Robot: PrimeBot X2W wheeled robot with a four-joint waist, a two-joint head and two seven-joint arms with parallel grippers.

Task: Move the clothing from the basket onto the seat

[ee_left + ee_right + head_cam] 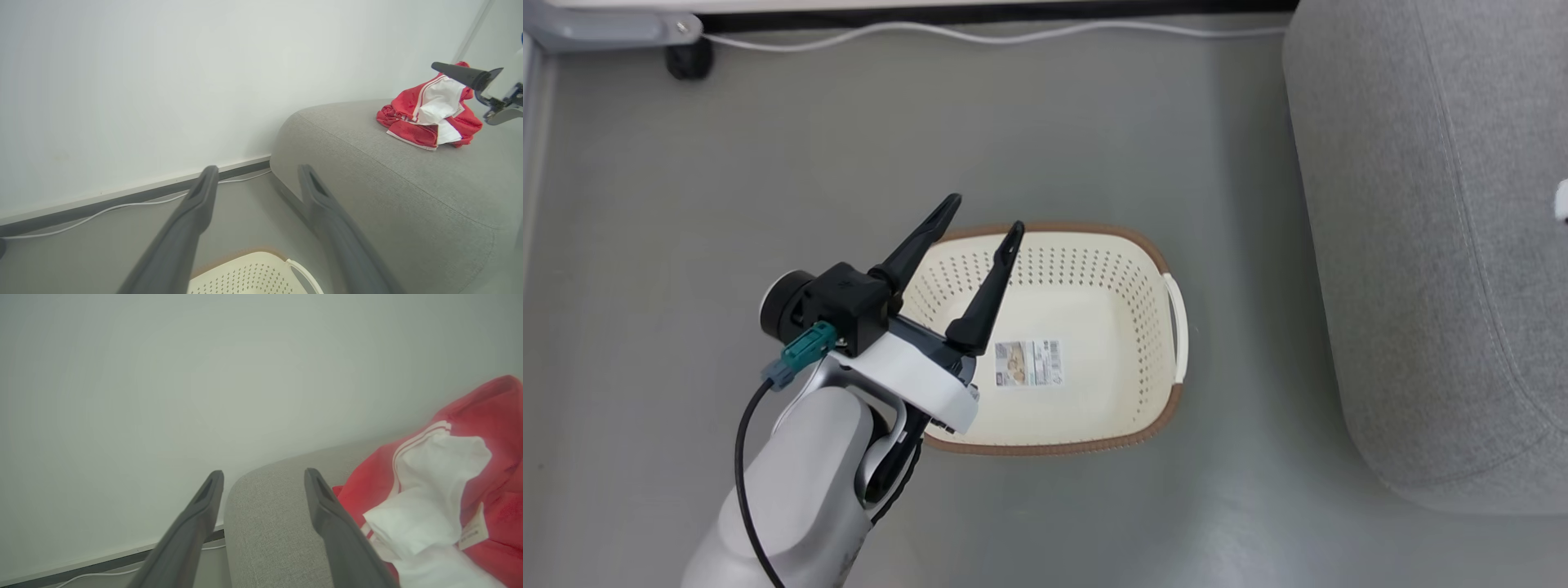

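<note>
Basket (1094, 269) — cream plastic oval, perforated walls, brown woven-look rim, white handle (1178, 327) at its right end. Stands upright on the grey floor (849, 147), to the left of the seat and apart from it. Its bottom lies bare, with a paper label (1028, 363) near the middle.

Seat (1421, 245): large grey upholstered cushion, rounded edges, a stitched seam running along it.

Clothing (429, 110) — red fabric with white panels and white stripe trim, crumpled in one heap on top of the seat, back from its rounded end. One garment or two, cannot tell. A small sewn-in tag (474, 533) shows on the white part.
</note>
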